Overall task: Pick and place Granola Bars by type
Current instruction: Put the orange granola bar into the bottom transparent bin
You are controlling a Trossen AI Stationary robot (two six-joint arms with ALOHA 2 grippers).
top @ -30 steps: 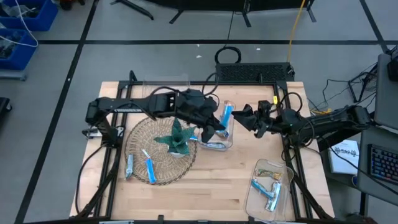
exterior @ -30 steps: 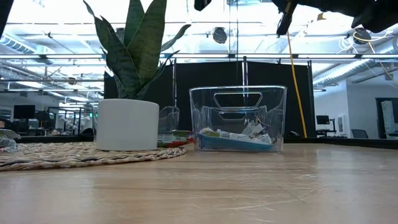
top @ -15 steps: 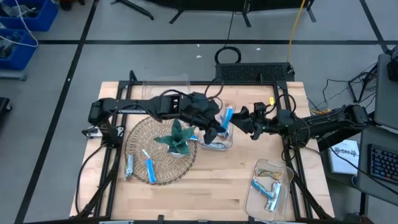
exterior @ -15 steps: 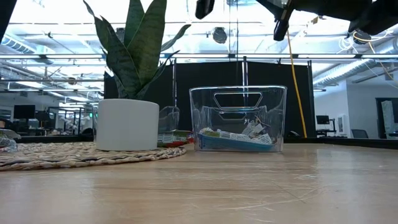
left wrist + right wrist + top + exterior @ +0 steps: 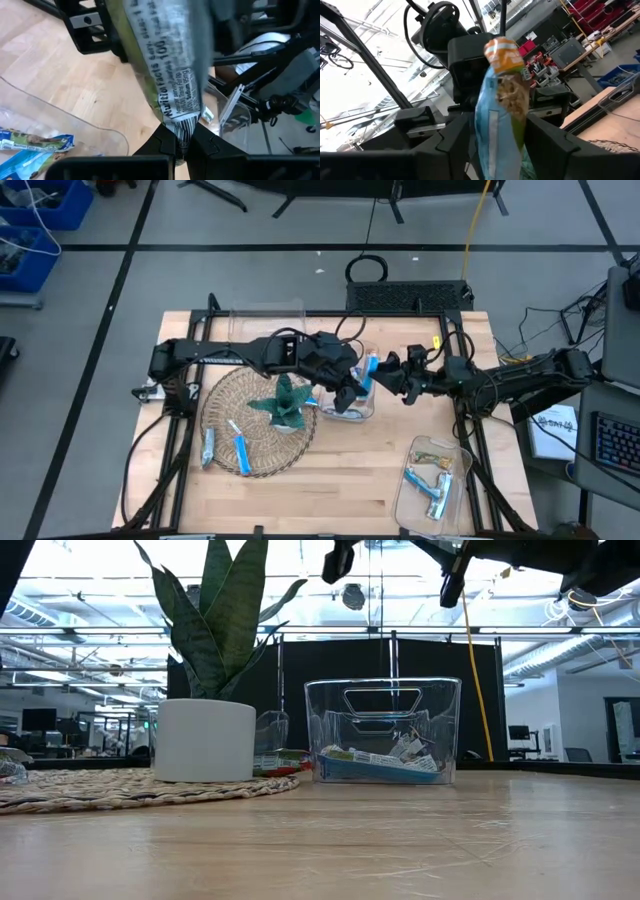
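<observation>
Pinching one blue granola bar (image 5: 367, 367) by its end, the left gripper (image 5: 357, 385) holds it above the clear bin (image 5: 352, 408); the right gripper (image 5: 385, 368) has its fingers open around the bar's other end. Three bars (image 5: 240, 448) lie on or at the edge of the woven mat (image 5: 225, 402), beside the plant (image 5: 286, 400); several fill the tray (image 5: 432, 480) on the bench (image 5: 340, 480).
</observation>
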